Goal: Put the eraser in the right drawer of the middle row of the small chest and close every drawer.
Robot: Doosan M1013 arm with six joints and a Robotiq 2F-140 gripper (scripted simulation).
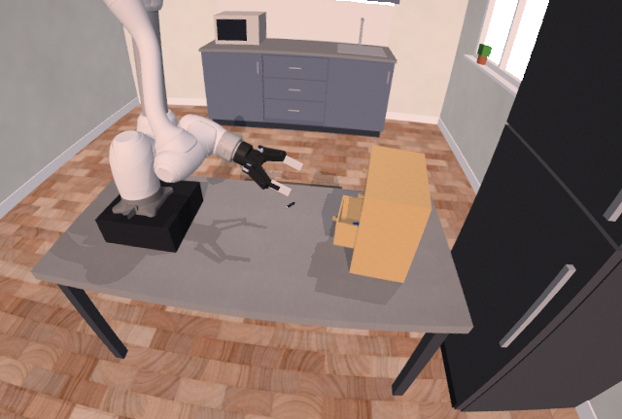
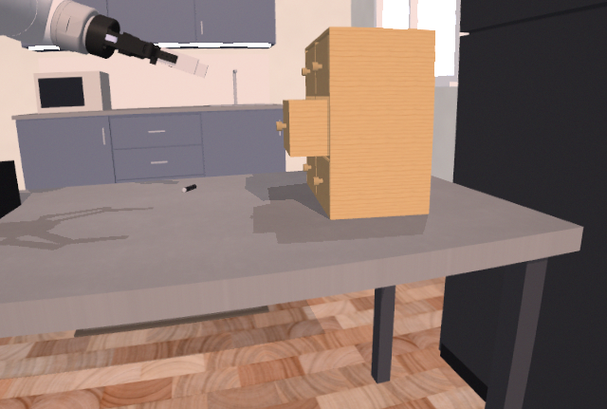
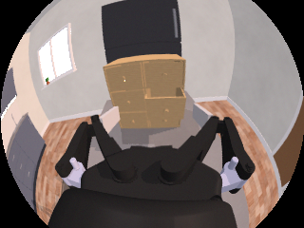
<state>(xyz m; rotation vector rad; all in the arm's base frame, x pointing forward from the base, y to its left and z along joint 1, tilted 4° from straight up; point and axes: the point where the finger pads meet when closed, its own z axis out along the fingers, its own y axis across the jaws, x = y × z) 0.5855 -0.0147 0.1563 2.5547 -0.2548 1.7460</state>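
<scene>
The small wooden chest [image 1: 397, 203] [image 2: 377, 120] [image 3: 135, 82] stands upright on the right part of the grey table [image 1: 241, 284] [image 2: 195, 248]. Its middle-row right drawer [image 1: 345, 234] [image 2: 306, 127] [image 3: 167, 108] is pulled out by less than half its length and sits level. A small blue thing [image 1: 356, 224], probably the eraser, lies inside it. The other drawers look pushed in. My gripper [image 1: 289, 175] [image 2: 198, 68] [image 3: 155, 111] is wide open and empty. It hangs in the air well back from the chest's front, pointing at it.
A small dark stick with a white end [image 1: 290, 204] [image 2: 189, 189] lies on the table between gripper and chest. The arm's black base [image 1: 151, 226] stands at the table's left end. A black fridge [image 1: 552, 193] stands close behind the chest.
</scene>
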